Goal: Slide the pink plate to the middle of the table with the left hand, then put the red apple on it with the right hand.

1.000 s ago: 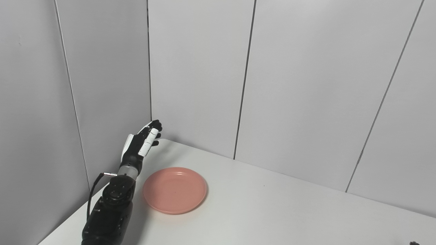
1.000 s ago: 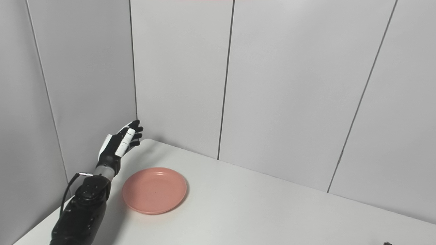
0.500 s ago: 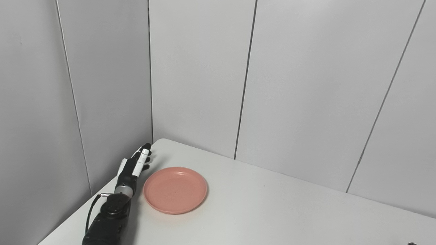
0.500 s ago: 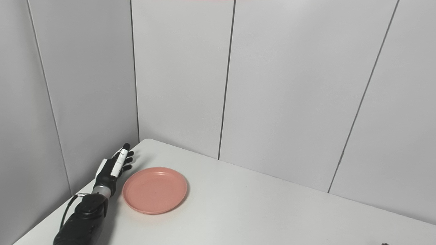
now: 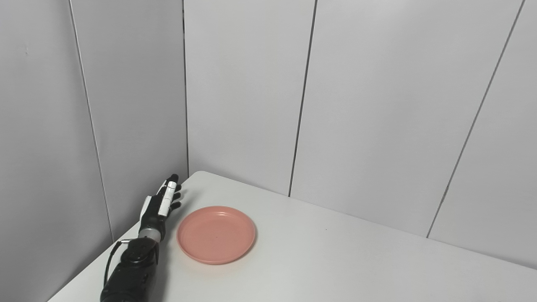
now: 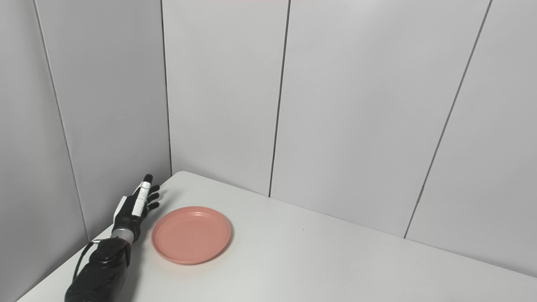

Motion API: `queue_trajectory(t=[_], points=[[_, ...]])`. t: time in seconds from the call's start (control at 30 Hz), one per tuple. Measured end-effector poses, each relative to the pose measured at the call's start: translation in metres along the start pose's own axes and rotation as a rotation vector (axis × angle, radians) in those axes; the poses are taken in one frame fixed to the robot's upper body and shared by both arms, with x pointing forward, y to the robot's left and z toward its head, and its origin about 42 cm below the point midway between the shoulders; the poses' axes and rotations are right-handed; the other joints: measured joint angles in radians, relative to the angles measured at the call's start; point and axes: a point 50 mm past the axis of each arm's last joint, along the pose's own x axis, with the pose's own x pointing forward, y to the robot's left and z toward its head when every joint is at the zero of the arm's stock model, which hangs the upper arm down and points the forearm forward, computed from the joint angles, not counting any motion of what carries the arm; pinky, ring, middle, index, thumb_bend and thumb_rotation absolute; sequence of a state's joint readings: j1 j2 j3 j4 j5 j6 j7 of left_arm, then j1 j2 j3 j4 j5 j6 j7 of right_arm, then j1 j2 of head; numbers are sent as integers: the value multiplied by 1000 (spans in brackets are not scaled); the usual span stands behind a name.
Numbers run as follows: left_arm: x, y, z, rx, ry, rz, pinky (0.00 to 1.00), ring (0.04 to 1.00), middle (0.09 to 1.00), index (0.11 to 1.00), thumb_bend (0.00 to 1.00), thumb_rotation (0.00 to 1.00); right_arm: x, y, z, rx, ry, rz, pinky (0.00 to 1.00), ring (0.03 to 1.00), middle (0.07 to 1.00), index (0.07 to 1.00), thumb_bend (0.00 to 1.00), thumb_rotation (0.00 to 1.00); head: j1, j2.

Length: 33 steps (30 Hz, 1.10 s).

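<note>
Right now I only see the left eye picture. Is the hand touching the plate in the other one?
Observer: No. In the right eye view, bare table shows between the left hand and the pink plate.
Kid: Can you see the apple there?
Observer: No. The right eye view shows no apple and no right hand.
Kid: Are the fingers holding something?
Observer: No. From that side too, the fingers are stretched out, holding nothing.
</note>
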<state>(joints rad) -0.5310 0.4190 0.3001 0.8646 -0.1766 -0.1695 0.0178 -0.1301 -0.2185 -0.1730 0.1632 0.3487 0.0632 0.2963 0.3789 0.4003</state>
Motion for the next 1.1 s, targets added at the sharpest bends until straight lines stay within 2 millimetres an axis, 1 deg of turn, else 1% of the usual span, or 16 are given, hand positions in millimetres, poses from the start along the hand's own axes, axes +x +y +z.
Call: queue_trajectory(t=[0.1,0.17,0.2,0.23,0.37,0.47,0.6,0.73,0.83,0.93,1.0,1.1], points=[[-9,-10,-3,-38,-1,-30,853,888,891,899,858,918,-1,1,0,-1,-1,-3,844,875,899,887,1000,978,-2,3],[-14,-15,-3,-52,1,-44,850,884,887,902,874,912,-2,1,0,0,-1,-3,838,871,899,887,1000,990,-2,3],[-17,-19,-3,-58,3,-52,852,885,888,903,876,911,-2,2,0,-1,0,-3,838,872,899,888,1000,991,-2,3],[-19,-21,-3,-64,10,-58,862,894,892,905,878,905,-3,2,0,-2,0,-2,844,877,906,894,1000,996,-5,15],[-28,-33,0,-106,27,-83,878,910,898,896,871,910,-4,4,1,-9,-2,4,845,876,907,894,1000,1000,-6,20],[-30,-37,1,-105,35,-95,892,921,909,908,871,920,-4,5,1,-10,2,0,856,884,913,900,1000,1000,-8,23],[-32,-39,1,-80,41,-103,841,900,900,921,892,947,-6,6,2,-11,2,-5,839,871,905,895,1000,1000,-9,32],[-34,-40,-1,-57,45,-108,829,888,882,893,900,929,-10,8,1,-12,8,-7,846,876,911,905,998,1000,-15,41],[-36,-43,-2,-59,42,-114,830,884,881,889,902,923,-12,9,1,-12,10,-6,858,882,916,911,983,1000,-15,41],[-42,-51,-3,-61,36,-132,814,883,882,884,900,919,-12,10,1,-13,10,-8,858,878,914,910,963,1000,-17,48],[-46,-57,-4,-70,34,-143,843,895,895,887,877,907,-13,11,1,-16,11,-8,866,885,919,914,945,1000,-20,57],[-50,-70,-7,-85,35,-166,861,901,901,901,872,907,-16,13,3,-23,15,-8,879,893,925,923,920,1000,-23,61]])
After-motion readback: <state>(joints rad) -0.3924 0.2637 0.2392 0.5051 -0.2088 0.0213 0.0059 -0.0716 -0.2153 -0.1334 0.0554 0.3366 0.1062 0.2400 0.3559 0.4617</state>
